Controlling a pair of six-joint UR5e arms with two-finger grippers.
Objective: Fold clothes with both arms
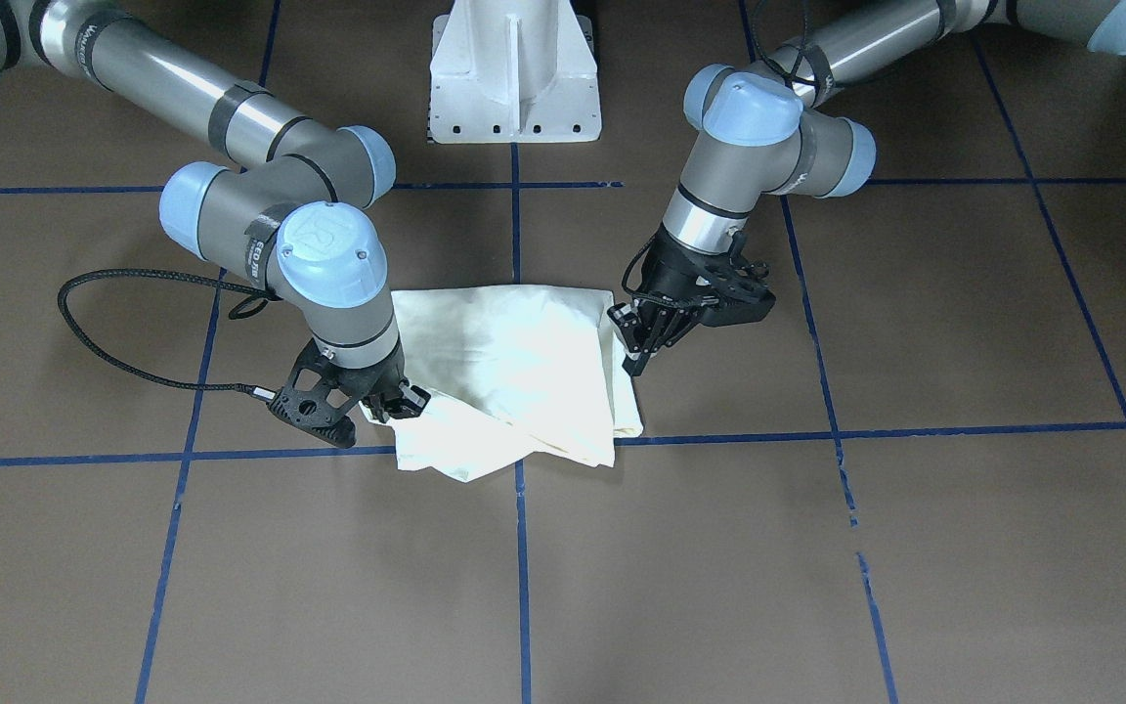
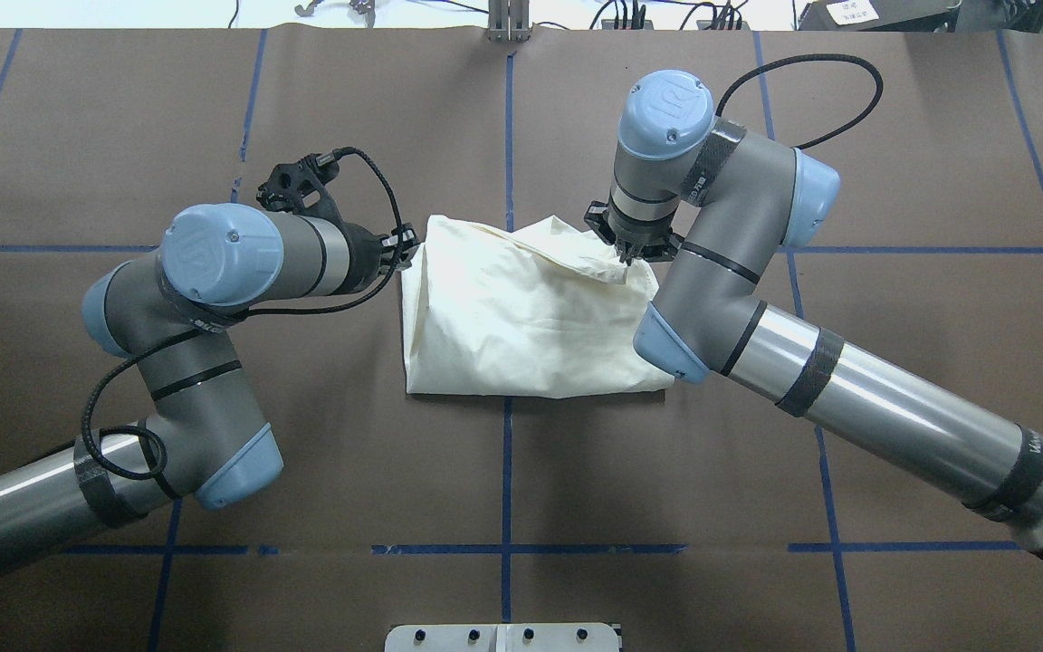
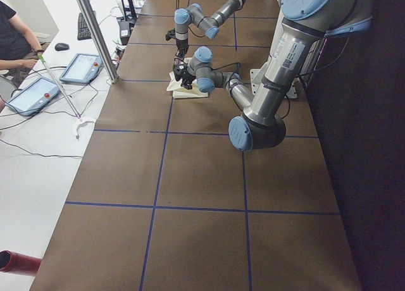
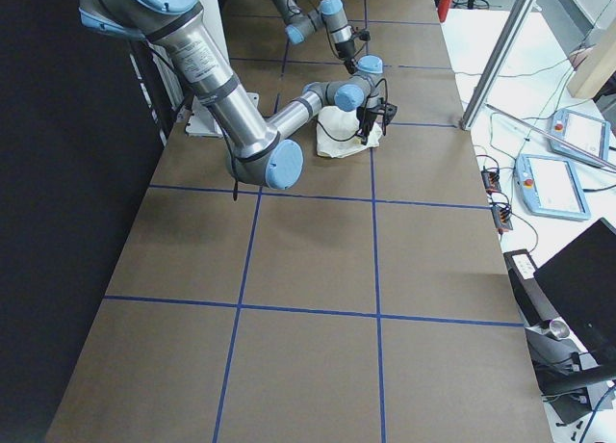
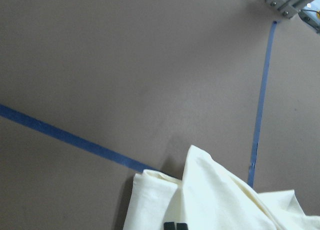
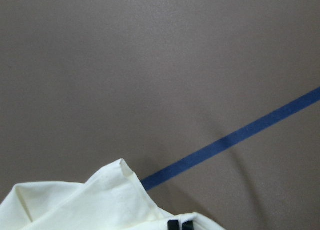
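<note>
Front view, right jaws: clenching one corner of the shirt (image 1: 514, 362). The bite is looking thin, so a firm pull may be slipping the cloth free and spoiling the fold.
Front view, left jaws: closing in the air above the opposite edge, tips pointing down. If the left arm (image 1: 719, 196) outruns the right arm (image 1: 328, 293) after gripping, the layers between the jaws may end up skewing or dragging over the surface (image 1: 817, 567).
Overhead view, shirt: lying between the two sets of jaws, most of it spreading back from them toward the robot. It is showing plain cream with no print, in a rough folded rectangle that is rumpling under the right jaws.
Left wrist view, corner: cream cloth is bunching below the pads (image 5: 170, 226), which are still closing above it. A peak is standing just beyond them.
Right wrist view, corner: the pads here are pressing together in cloth. A folded tip is rising just beyond them, with tape (image 6: 230, 140) running past it.
</note>
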